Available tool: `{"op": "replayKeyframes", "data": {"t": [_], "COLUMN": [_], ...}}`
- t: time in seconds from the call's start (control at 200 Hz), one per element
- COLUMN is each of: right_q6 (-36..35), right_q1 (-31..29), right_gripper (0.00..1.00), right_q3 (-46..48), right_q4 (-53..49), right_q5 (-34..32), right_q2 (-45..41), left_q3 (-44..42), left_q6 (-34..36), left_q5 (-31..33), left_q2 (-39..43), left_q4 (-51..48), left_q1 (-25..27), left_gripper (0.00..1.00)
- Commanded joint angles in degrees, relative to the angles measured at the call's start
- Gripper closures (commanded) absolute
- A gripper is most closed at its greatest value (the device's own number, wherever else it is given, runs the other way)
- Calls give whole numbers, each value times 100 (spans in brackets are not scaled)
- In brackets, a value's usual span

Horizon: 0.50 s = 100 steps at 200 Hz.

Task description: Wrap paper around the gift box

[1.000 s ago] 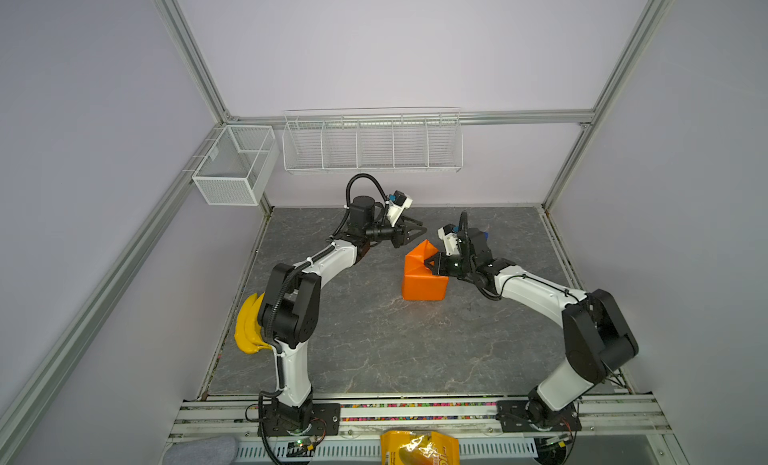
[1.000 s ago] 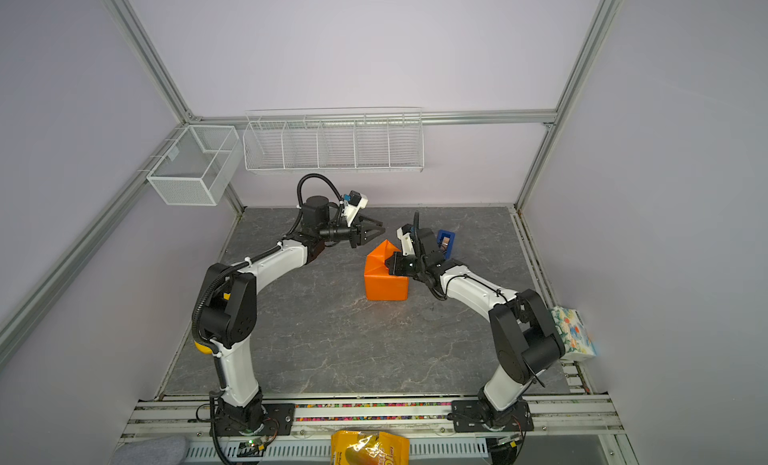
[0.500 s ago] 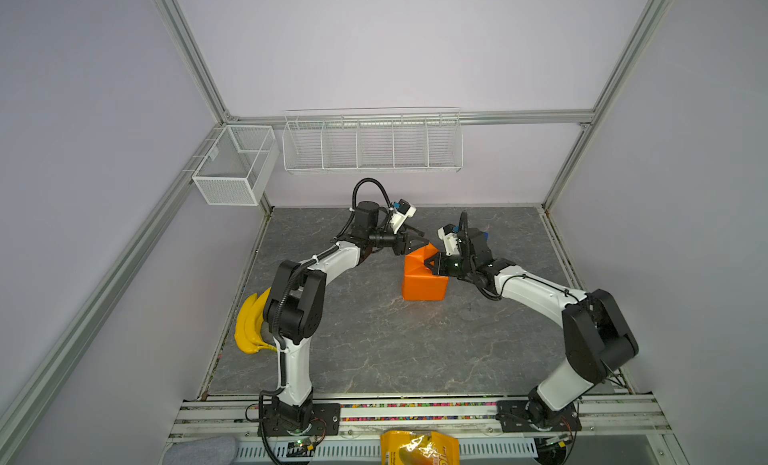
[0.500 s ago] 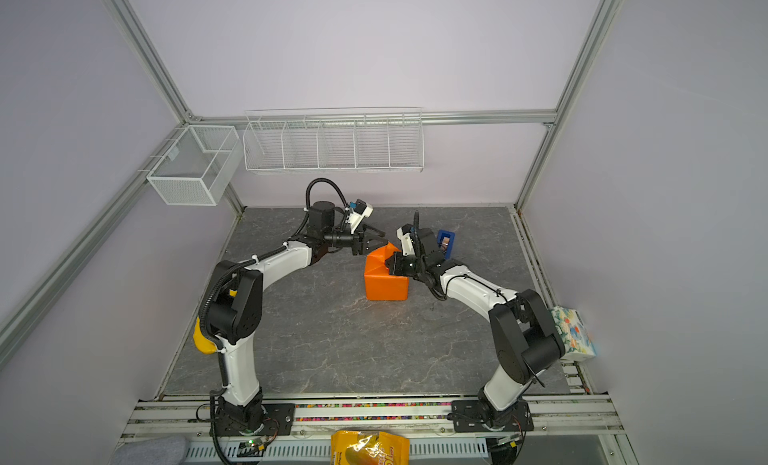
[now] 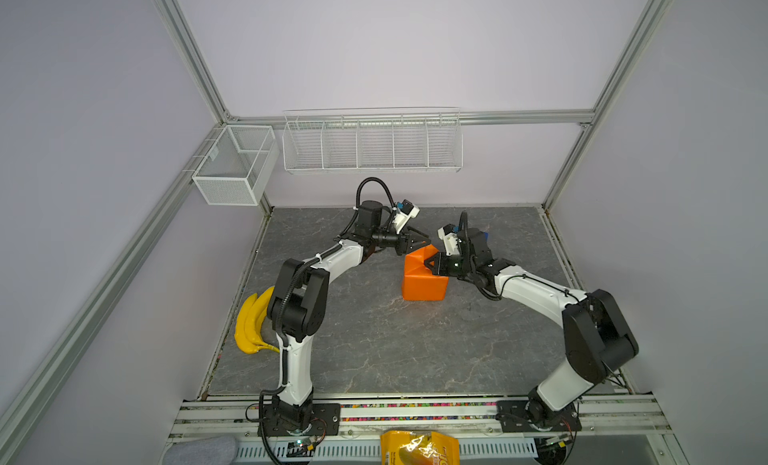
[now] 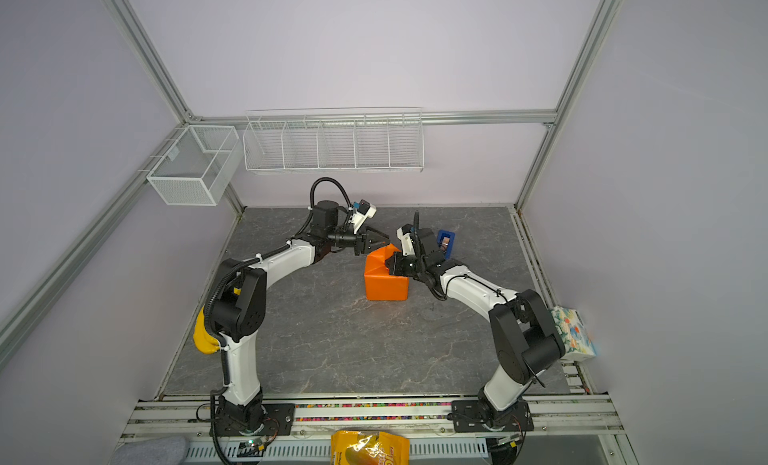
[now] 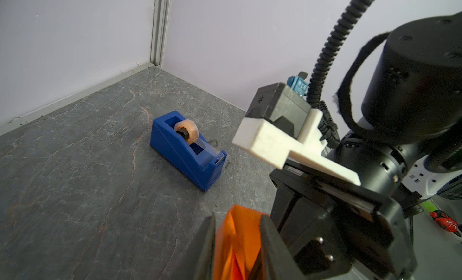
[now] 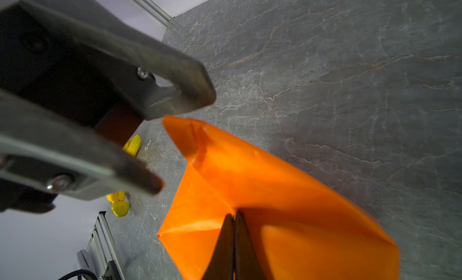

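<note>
Lying at the 8 o'clock edge of the grey counter (image 5: 374,342), partly behind the left arm (image 5: 297,301), is a bunch of yellow bananas (image 5: 248,326). Reaching in from 10 o'clock, the left claw (image 5: 419,243) stands partly open, its two fingers on either side of the raised point of the paper (image 5: 422,282). In the left wrist view the orange point sits in the gap, and whether the fingers touch it cannot be told. The paper is folded up into a boxy orange bundle at about the middle of the counter, and the gift box cannot be seen under it. From 3 o'clock the right claw (image 5: 431,264) is fully closed with a thin fold of the paper between its fingers, its tips set on a crease on top of the bundle. Beyond it, near 1 o'clock, a blue tape dispenser (image 6: 445,242) with a roll of clear tape stands on the counter, apart from the paper.
</note>
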<state>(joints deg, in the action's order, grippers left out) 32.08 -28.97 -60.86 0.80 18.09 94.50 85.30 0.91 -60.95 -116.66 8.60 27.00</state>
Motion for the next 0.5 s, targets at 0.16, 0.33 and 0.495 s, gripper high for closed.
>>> {"op": "replayKeyframes", "data": {"t": [0.16, 0.33, 0.495], "right_q6": [-96, -97, -99], "right_q1": [-21, -21, -21], "right_gripper": [93, 93, 93], "right_q3": [118, 118, 127], "right_q4": [-677, -677, -691], "right_q5": [-43, -62, -67], "right_q2": [-8, -19, -28], "left_q3": [255, 307, 343], "left_q6": [150, 195, 227], "left_q5": [-16, -36, -35], "left_q2": [-150, -160, -186], "left_q4": [-243, -331, -403], "left_q1": [20, 37, 62], "left_gripper": [68, 68, 70]}}
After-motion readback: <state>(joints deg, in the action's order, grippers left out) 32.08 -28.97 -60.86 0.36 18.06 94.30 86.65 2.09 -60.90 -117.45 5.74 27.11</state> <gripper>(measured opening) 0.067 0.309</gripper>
